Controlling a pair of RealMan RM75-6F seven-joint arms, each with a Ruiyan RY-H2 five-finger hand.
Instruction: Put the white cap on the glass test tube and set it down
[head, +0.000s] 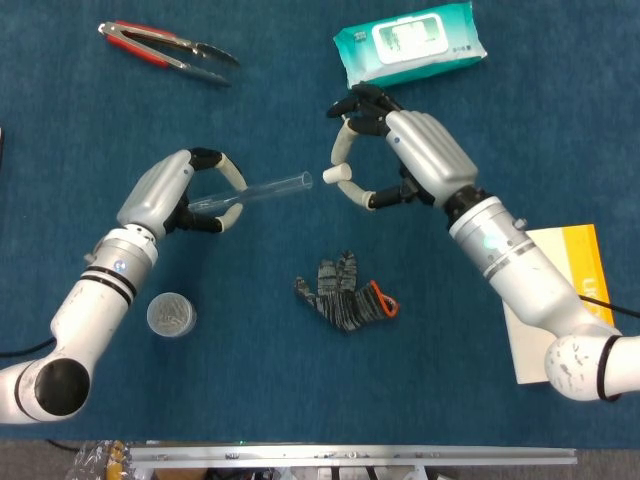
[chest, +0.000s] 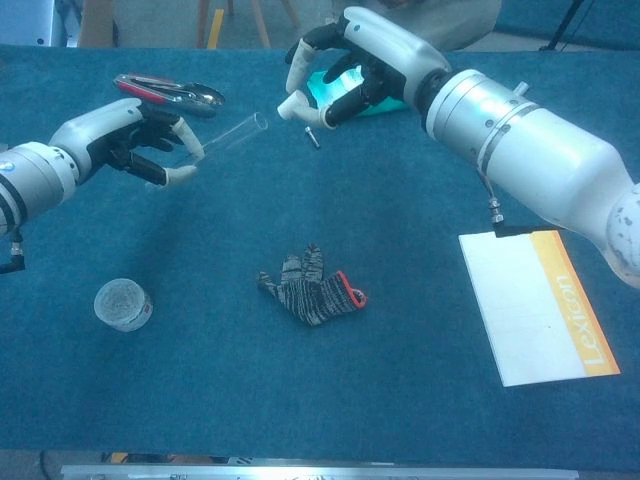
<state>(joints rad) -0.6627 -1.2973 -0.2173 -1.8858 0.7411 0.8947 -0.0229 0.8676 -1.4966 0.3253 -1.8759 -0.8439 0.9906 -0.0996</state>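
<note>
Table: blue cloth surface (head: 250, 380) under everything, both arms raised above it.
Right arm: silver forearm (chest: 530, 165) reaching in from the right toward the middle of the table.
Left arm: silver forearm (head: 95, 300) coming up from the lower left corner.
Booklet: white with an orange edge (chest: 530, 300), flat at the right side of the table.
Wipes pack: teal packet (head: 408, 42) at the far edge, behind the right hand.
Right hand: (head: 405, 160) curled, pinching the white cap between thumb and a fingertip; the other fingers arch over it.
Left hand: (head: 185, 192) closed around the closed end of the glass test tube, holding it off the table.
Glass test tube: clear tube (head: 265, 189) sticking out of the left hand to the right, tilted slightly upward, its open mouth pointing at the cap.
Tongs: red-handled tool (head: 165, 45) lying at the far left.
Glove: grey knit with an orange cuff (head: 345, 295), flat on the cloth below the gap between the two hands.
Round container: small clear lidded jar (head: 171, 314) beside the left forearm.
White cap: (head: 332, 174) at the right hand's fingertips, just beside the tube's mouth, apart from it.
Screw: small bolt (chest: 312, 136) on the cloth near the wipes pack.
</note>
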